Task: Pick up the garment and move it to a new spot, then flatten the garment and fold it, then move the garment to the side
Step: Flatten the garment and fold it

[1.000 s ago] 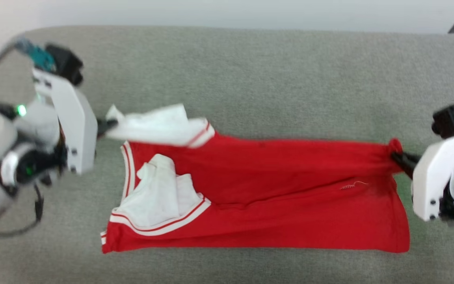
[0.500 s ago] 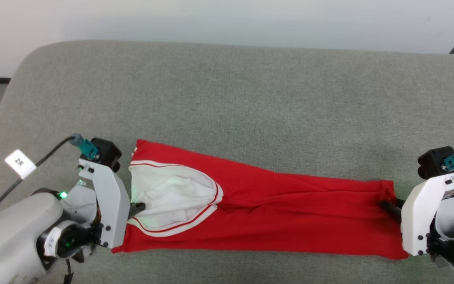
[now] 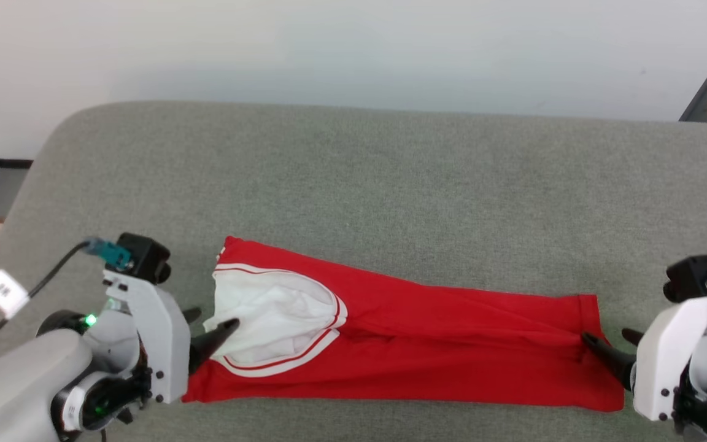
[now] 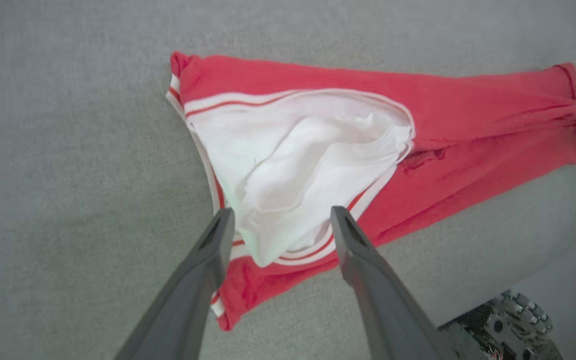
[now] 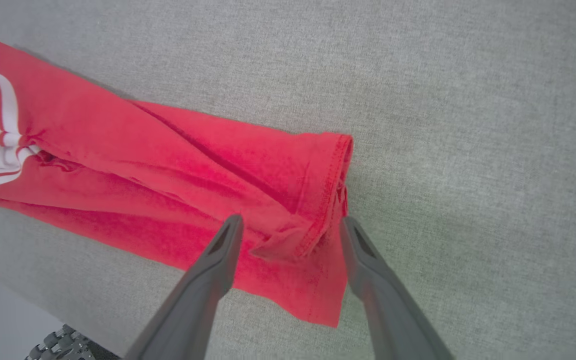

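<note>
Garment [image 3: 439, 350]: red jersey-style shirt with white sleeves and white stripe trim; lies folded in a long band across the near part of the grey woven fabric surface [image 3: 390, 184]; sleeve end left, hem end right
Left gripper [image 3: 215, 319]: fingers spread, holding nothing; the left wrist view shows the crumpled white sleeve [image 4: 293, 160] between them
Right gripper [image 3: 606, 336]: fingers spread, empty; the right wrist view shows the stitched hem [image 5: 330, 190] with a small turned-up fold between them

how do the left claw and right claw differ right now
The left claw is at the shirt's white sleeve end, tips either side of white cloth; the right claw is at the plain red hem end, tips either side of a rumpled fold. The left claw points rightward in the head view, the right claw leftward. Both are open, gripping nothing.
</note>
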You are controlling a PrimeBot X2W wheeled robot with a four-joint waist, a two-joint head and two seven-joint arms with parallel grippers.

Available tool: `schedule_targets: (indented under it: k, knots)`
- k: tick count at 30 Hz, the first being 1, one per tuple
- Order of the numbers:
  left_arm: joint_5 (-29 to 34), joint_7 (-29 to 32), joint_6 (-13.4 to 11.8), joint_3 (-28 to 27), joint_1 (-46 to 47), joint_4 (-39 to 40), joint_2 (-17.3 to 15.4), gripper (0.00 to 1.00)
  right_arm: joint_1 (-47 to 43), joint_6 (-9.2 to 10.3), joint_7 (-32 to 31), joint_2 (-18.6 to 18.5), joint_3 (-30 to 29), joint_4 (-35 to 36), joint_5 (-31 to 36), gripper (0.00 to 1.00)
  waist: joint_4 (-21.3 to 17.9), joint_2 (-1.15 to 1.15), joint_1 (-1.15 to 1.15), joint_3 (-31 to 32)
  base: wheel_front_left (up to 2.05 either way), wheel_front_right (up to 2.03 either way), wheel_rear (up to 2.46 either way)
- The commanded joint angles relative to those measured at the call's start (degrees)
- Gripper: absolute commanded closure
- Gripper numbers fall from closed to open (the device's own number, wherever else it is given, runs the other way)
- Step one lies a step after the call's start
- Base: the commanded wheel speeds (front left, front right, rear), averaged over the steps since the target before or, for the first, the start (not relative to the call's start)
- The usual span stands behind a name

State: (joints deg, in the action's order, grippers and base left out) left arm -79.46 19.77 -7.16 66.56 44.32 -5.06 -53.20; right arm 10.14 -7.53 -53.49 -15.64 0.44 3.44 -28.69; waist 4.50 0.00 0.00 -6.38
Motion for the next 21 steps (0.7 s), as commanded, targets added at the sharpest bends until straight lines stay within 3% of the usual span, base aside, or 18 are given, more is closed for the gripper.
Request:
schedule_targets:
  k: [1, 15, 21]
  knots:
    - [0.84, -2.26, 0.06, -0.58, -1.1, 0.44, -0.46, 0.0, -1.3, 0.09, -0.25, 0.57, -0.87, 0.38, -0.35, 0.0, 0.22, 0.0, 0.0, 1.06, 0.0, 0.0, 0.0]
    - [7.1, -29.86, -2.39, -5.43, -9.64, -0.92, -1.51, 0.0, -3.13, 0.09, -2.72, 4.21, -9.11, -1.77, 1.31, 0.0, 2.63, 0.0, 0.0, 1.45, 0.0, 0.0, 0.0]
    - [8.48, -34.75, -4.97, -10.62, -13.6, -3.8, -0.14, 0.0, -1.25, 0.09, -3.32, 4.69, -9.66, -5.44, 1.79, 0.0, 4.08, 0.0, 0.0, 0.51, 0.0, 0.0, 0.0]
